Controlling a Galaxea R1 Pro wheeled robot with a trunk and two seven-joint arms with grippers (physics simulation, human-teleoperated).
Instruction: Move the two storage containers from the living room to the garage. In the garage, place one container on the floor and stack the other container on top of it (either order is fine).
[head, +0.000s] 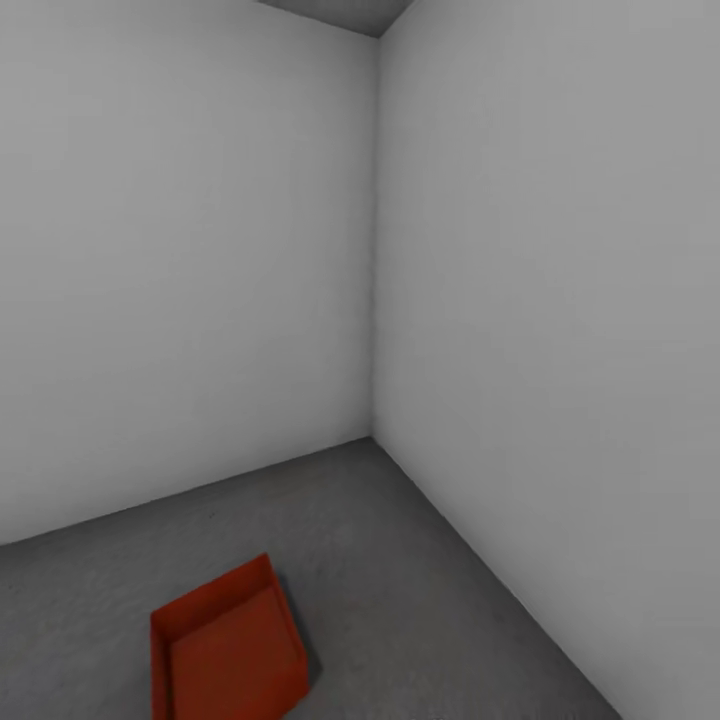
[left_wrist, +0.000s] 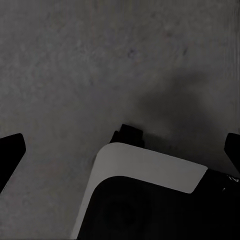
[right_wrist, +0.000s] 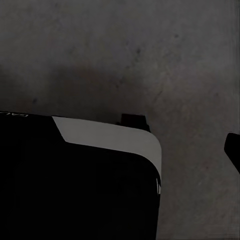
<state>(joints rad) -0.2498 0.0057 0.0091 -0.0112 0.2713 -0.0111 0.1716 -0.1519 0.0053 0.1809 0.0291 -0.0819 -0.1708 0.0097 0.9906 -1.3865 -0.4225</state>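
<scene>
One bin (head: 228, 655) is seen on the garage floor (head: 400, 560) at 7 o'clock, empty; stacking judged undone. Left gripper (left_wrist: 120, 150) spread, holding nothing; right gripper's state cannot be told.

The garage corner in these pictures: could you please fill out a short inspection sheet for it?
Surface: dark grey mottled concrete floor, bare where seen.
Job's things: one orange-red storage container sits open side up on the floor, empty, apart from both walls.
Clutter: nothing seen.
Grippers: left gripper has dark fingertips wide apart at the left wrist view's edges, nothing between them; of the right, one fingertip shows, state unclear.
Cables: nothing seen.
Surroundings: two plain white-grey walls meet in a corner; the robot's base shows in both wrist views.
</scene>
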